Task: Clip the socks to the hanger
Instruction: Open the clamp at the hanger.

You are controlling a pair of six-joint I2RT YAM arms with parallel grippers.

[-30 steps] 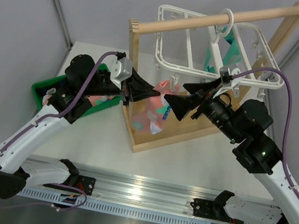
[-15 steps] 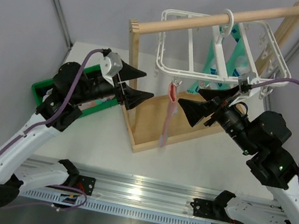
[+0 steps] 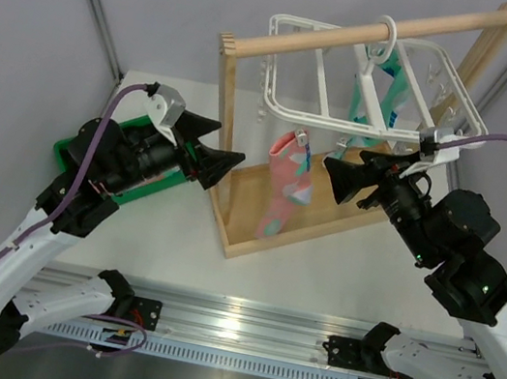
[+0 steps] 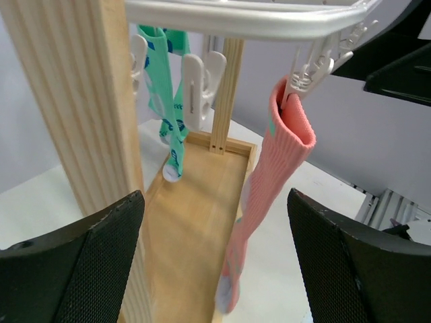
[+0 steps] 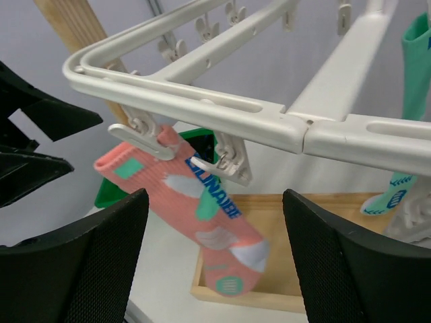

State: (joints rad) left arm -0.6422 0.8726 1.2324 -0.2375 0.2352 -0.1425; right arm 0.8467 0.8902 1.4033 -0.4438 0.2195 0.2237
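A salmon-pink sock [image 3: 289,181] hangs by its cuff from a clip [image 4: 306,67] on the front edge of the white hanger [image 3: 287,109]. Neither gripper touches it. My left gripper [image 3: 230,142] is open to the sock's left, past the wooden post. My right gripper [image 3: 340,171] is open to the sock's right. In the left wrist view the sock [image 4: 283,148] dangles over the rack's base, well beyond my left gripper [image 4: 214,222]. In the right wrist view the sock [image 5: 202,208] swings tilted under the hanger [image 5: 202,94], ahead of my right gripper [image 5: 214,198].
The hanger hooks over the rod [image 3: 359,36] of a light wooden rack, whose post [image 3: 224,76] is just by my left fingers. Teal-green socks [image 3: 390,86] hang at the hanger's back. A green bin [image 3: 79,147] lies at far left, mostly under my left arm.
My left gripper has opened, let go of the pink sock and drawn back left. My right gripper has drawn back right. The sock now hangs from the clip alone.
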